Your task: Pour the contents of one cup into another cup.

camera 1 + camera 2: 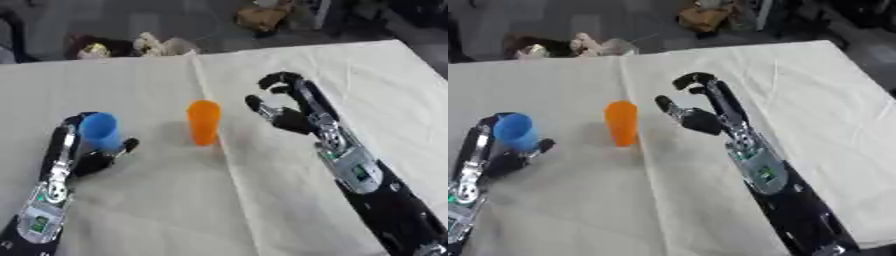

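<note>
An orange cup [204, 121] stands upright near the middle of the white tablecloth [262, 210]. To its left, the left hand [90, 155] has its fingers wrapped round a blue cup [100, 131]. The right hand [284, 107] sits just right of the orange cup, fingers curved but spread, holding nothing.

No legible text, labels, brands, numbers or signs, blue cup [99, 131] unmarked, orange cup [204, 121] unmarked, white cloth on desk [262, 200] plain
</note>
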Robot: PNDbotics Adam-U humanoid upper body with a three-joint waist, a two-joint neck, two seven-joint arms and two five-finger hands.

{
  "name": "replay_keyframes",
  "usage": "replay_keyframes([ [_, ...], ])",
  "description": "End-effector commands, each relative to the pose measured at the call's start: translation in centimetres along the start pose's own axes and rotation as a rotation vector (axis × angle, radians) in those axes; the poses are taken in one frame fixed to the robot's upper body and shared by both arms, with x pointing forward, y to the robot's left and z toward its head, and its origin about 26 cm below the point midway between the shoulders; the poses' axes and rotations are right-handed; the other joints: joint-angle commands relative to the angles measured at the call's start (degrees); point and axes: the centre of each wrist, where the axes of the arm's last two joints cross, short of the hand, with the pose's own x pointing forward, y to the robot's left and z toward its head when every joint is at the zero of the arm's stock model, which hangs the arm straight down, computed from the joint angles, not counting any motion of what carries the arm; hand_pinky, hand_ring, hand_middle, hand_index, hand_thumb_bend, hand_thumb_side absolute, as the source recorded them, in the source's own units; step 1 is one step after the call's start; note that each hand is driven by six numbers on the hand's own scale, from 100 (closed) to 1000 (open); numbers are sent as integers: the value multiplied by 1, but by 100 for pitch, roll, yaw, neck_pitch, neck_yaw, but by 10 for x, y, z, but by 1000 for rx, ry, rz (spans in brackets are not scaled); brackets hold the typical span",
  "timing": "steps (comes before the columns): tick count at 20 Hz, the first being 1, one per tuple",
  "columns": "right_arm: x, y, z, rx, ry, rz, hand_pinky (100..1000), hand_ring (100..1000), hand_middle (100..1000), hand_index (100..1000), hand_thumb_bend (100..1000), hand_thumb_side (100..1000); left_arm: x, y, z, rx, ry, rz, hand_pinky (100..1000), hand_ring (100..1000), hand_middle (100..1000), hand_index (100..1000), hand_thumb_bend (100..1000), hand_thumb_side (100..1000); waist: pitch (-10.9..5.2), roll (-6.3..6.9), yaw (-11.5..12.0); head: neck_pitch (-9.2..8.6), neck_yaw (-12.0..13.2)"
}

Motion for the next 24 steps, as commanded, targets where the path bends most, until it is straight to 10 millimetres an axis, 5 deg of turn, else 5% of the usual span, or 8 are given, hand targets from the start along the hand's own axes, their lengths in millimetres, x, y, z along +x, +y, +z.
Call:
replay_keyframes([
  [1, 9, -5, -6, -10, -36, 4, 802, 897, 620, 700, 495, 526, 4, -2, -4, 22, -8, 29, 753, 797, 405, 684, 668, 386, -50, -2, -30, -57, 8],
  [14, 9, -5, -6, -7, -34, 5, 798, 892, 612, 700, 536, 511, 4, -2, -1, 83, 32, 101, 655, 566, 141, 455, 100, 205, -61, 2, -25, -54, -12],
  [24, -2, 7, -6, 65, -1, 33, 799, 894, 610, 701, 554, 471, 50, 35, -2, 114, -120, 199, 647, 534, 108, 431, 100, 225, -108, 43, 111, -20, -61],
])
